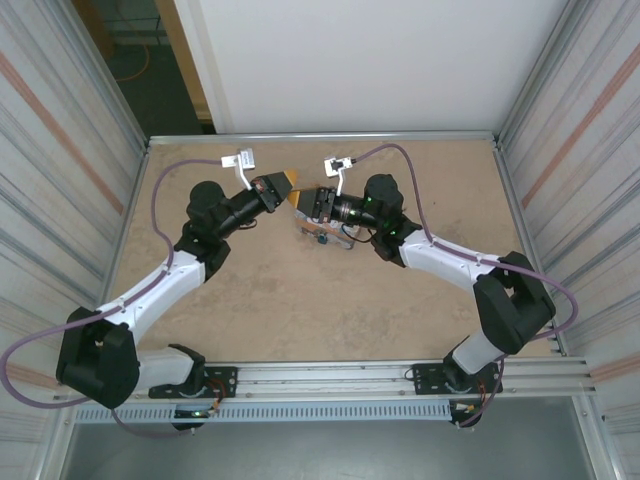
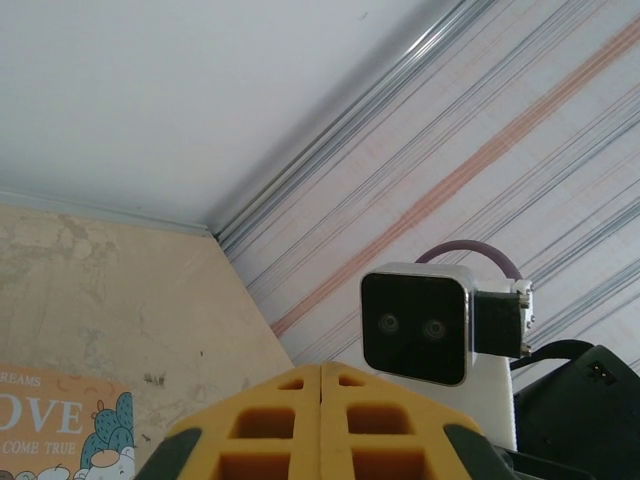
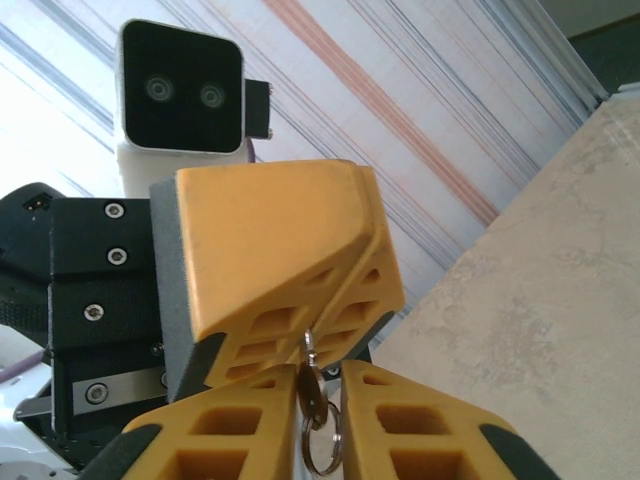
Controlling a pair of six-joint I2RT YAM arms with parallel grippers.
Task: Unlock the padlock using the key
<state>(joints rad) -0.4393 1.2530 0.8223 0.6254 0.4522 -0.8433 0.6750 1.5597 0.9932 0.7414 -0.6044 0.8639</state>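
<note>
The key (image 3: 312, 388) is small and dark-headed, with a silvery blade and a ring (image 3: 323, 448) hanging from it. It lies level in mid-air between both grippers. My left gripper (image 3: 308, 338) is shut, and its yellow fingertips pinch the blade's tip. Around the key's head, my right gripper (image 3: 322, 395) is closing in from the right. In the top view the two grippers meet tip to tip, left gripper (image 1: 284, 183) and right gripper (image 1: 299, 199), above the table's far middle. The left wrist view has the left fingers (image 2: 290, 420) pressed together. The padlock is hidden.
A colourful "LOVE" tin (image 2: 60, 425) lies on the table under the right wrist, its edge in the top view too (image 1: 322, 238). Striped walls (image 1: 70, 150) close in the table on both sides. The right wrist camera (image 2: 415, 325) faces the left gripper closely.
</note>
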